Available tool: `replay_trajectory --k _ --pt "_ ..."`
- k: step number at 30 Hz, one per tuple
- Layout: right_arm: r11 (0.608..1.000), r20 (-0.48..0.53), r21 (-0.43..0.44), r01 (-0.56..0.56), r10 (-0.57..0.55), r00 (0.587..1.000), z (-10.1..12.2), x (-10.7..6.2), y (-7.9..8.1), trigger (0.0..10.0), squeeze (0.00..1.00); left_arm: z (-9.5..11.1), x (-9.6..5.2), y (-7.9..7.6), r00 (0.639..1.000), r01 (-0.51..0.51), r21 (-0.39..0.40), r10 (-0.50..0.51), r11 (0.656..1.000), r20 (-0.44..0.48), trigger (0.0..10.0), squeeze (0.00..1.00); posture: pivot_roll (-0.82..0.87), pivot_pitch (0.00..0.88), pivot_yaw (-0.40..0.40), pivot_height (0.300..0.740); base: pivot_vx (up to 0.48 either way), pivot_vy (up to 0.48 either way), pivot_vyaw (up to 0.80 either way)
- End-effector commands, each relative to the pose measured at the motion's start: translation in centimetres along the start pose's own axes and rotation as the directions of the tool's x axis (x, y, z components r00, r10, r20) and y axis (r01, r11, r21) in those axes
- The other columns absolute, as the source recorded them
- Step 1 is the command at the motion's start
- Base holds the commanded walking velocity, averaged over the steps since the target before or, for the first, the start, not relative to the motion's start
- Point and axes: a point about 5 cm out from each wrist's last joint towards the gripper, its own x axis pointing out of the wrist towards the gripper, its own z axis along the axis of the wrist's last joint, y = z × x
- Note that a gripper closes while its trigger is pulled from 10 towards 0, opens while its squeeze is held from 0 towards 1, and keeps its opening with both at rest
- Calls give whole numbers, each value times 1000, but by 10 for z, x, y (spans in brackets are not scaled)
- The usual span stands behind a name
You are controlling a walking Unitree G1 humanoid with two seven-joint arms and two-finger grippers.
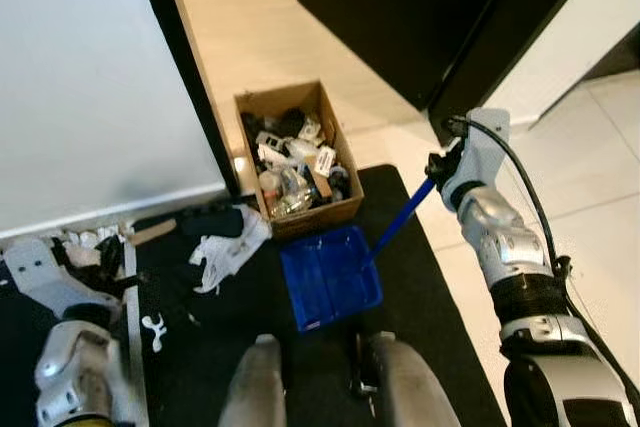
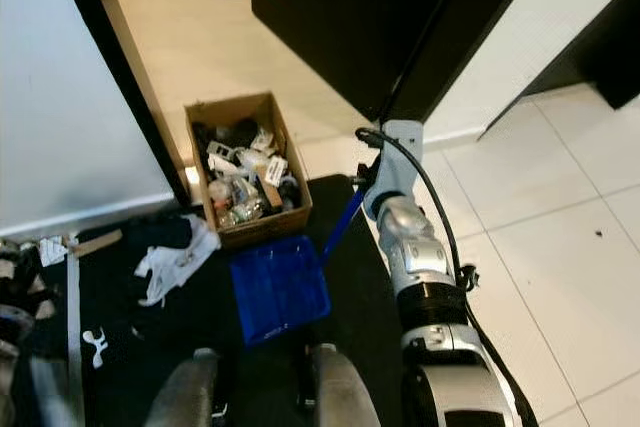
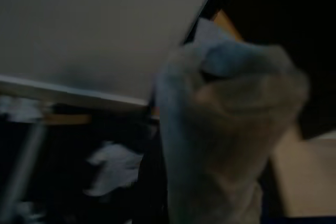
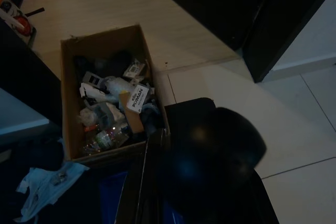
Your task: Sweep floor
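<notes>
A blue dustpan [image 1: 330, 277] lies flat on the black mat [image 1: 420, 287], just in front of a cardboard box [image 1: 322, 215] filled with rubbish. Its long blue handle [image 1: 400, 217] slants up to my right gripper [image 1: 440, 172], which is shut on the handle's top end. Crumpled white paper [image 1: 225, 247] lies on the mat to the left of the pan, and a small white scrap [image 1: 153, 327] lies nearer me. My left arm [image 1: 40, 282] is at the lower left beside a silver bar [image 1: 130, 327]. A blurred grey shape [image 3: 226, 129] hides that hand's fingers in the left wrist view.
A white panel [image 1: 90, 77] with a black frame [image 1: 190, 77] stands at the left. A black door [image 1: 420, 17] rises behind the box. Pale tiled floor [image 2: 540, 237] spreads to the right of the mat. More small litter [image 1: 80, 239] lies along the panel's foot.
</notes>
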Motion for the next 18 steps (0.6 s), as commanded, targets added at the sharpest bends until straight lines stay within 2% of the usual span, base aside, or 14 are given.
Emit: replay_trajectory --k 1,3,4,5,6,7,8,11,14,15,17,18 --pt "1000 -66 -19 23 -24 998 -20 -4 -11 10000 0 -5 0 -11 998 55 -79 -55 995 8 10000 0 -40 281 -99 740 0 0 0" --pt "1000 -85 -28 13 -15 996 -29 -5 -13 10000 0 -8 6 -33 990 144 -158 -141 977 31 10000 0 -33 277 -95 740 0 0 0" --pt "1000 -85 -28 13 -15 996 -29 -5 -13 10000 0 -8 6 -33 990 144 -158 -141 977 31 10000 0 -33 277 -95 740 0 0 0" --pt "998 -97 -60 18 -24 995 -39 -6 -14 10000 0 -10 11 -59 972 235 -206 -230 950 48 10000 0 -18 273 -90 740 0 0 0" --pt "997 -98 -69 19 -26 995 -42 -7 -14 10000 0 -11 12 -66 966 260 -219 -254 941 55 10000 0 -18 273 -90 740 0 0 0" --pt "997 -98 -69 19 -26 995 -42 -7 -14 10000 0 -11 12 -66 966 260 -219 -254 941 55 10000 0 -18 273 -90 740 0 0 0" --pt "997 -99 -74 18 -25 995 -45 -7 -13 10000 0 -12 13 -79 951 309 -234 -304 922 62 10000 0 -12 269 -87 740 0 0 0" --pt "997 -98 -74 16 -24 995 -46 -7 -13 10000 0 -12 14 -87 941 339 -242 -333 909 66 10000 0 -12 269 -87 740 0 0 0" --pt "993 -84 -117 -10 0 996 -53 -9 -8 10000 0 -15 19 -130 890 450 -329 -447 830 90 10000 0 0 245 -73 740 0 0 0" --pt "993 -84 -117 -10 0 996 -53 -9 -8 10000 0 -15 19 -130 890 450 -329 -447 830 90 10000 0 0 245 -73 740 0 0 0" --pt "989 -92 -145 -14 1 996 -59 -11 -9 10000 0 -12 22 -148 870 486 -378 -480 788 117 10000 0 9 237 -68 740 0 0 0" --pt "989 -92 -145 -14 1 996 -59 -11 -9 10000 0 -12 22 -148 870 486 -378 -480 788 117 10000 0 9 237 -68 740 0 0 0"
